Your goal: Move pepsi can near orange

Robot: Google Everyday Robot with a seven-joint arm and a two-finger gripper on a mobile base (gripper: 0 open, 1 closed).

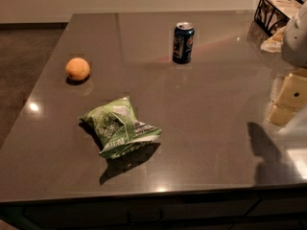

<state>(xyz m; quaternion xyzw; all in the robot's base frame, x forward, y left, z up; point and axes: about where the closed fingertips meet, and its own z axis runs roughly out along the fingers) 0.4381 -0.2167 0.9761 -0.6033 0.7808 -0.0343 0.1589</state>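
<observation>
The pepsi can (183,42), dark blue with a silver top, stands upright on the grey table (206,109), toward the back and a little right of centre. The orange (77,69) rests near the table's left edge, well to the left of the can and slightly nearer the front. My gripper (287,103), with pale yellow parts, hangs at the right edge of the view above the table. It is to the right of the can and nearer the front, apart from it and holding nothing that I can see.
A crumpled green chip bag (120,127) lies left of centre toward the front, between the orange and the front edge. A black wire basket (276,11) stands at the back right corner. The floor drops away left of the table.
</observation>
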